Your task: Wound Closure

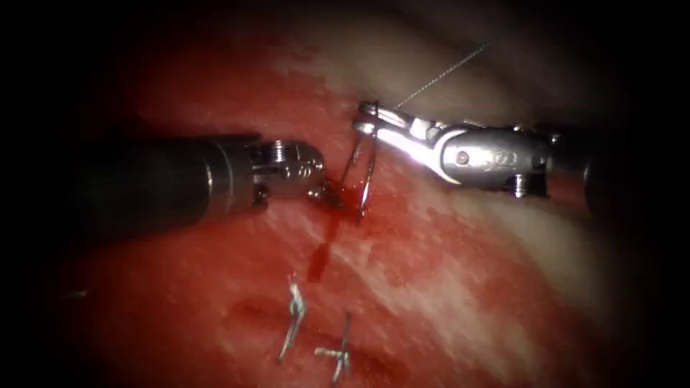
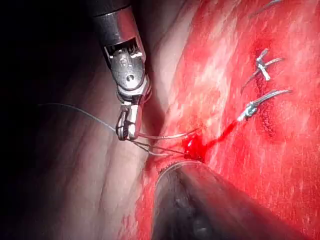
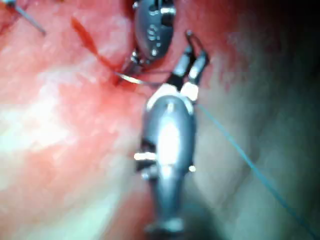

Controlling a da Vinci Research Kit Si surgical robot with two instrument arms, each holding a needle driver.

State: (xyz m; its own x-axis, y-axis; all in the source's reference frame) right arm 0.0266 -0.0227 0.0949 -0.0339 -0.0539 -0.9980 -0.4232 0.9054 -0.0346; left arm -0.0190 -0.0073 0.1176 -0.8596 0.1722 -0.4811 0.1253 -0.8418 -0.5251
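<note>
Needle, thin curved steel (image 1: 368, 179): centre of endoscope frame, upper end at the right tool's jaws, lower end in the red pork-belly tissue (image 1: 445, 287) at the cut (image 1: 327, 237), where red fluid (image 1: 338, 208) pools and runs down-left. Right arm's silver needle driver (image 1: 368, 118) comes in from frame right, tips upper-centre; jaws slightly open, thread looped around them. Thin grey thread (image 1: 442, 74) runs from those jaws up-right toward top of frame; in right wrist view it trails off (image 3: 240, 150) away from the tool (image 3: 192, 60). Left arm's dark-shafted needle driver (image 1: 320, 188) comes in from frame left, tip down at the cut's left edge just beside the needle's entry point; can't tell if its jaws are open or closed, or what they hold. Left wrist view: right tool (image 2: 127, 125) has needle wire (image 2: 165, 136) leading to the fluid spot (image 2: 192, 146). Two finished stitches with cut thread ends (image 1: 295, 316) sit lower centre of endoscope frame, along the cut
</note>
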